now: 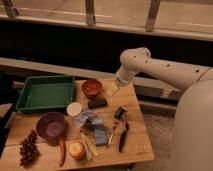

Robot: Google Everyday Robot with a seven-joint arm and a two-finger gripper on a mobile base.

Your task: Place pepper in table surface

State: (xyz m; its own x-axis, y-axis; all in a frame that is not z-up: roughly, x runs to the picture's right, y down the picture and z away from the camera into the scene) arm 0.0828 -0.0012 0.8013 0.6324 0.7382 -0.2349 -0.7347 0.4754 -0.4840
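**Pepper down on the wood, gripper empty and well away**

The slim red-orange chili pepper [62, 150] lay flat on the light-brown wooden plank table surface [136, 107]. It sat just in front of the round purple bowl [51, 125], toward that bowl's right side. Its point was aimed at the table's near edge. The dark grape bunch [28, 147] sat in front of the bowl to its left. The round red-yellow apple [76, 149] sat further right of the bowl than the pepper, just beside it.

The white arm's two-finger gripper [111, 90] hung well apart from the purple bowl, behind it and to its right. That put it close to a small orange-brown bowl [92, 87]. Its fingers stood spread and nothing was pinched between them.

Judged from how things lay, the pepper was where the task wanted it, resting on bare planks and not in the green rectangular tray [45, 92] behind the purple bowl. Nothing seemed left to do with the pepper, unless the placing had not begun.
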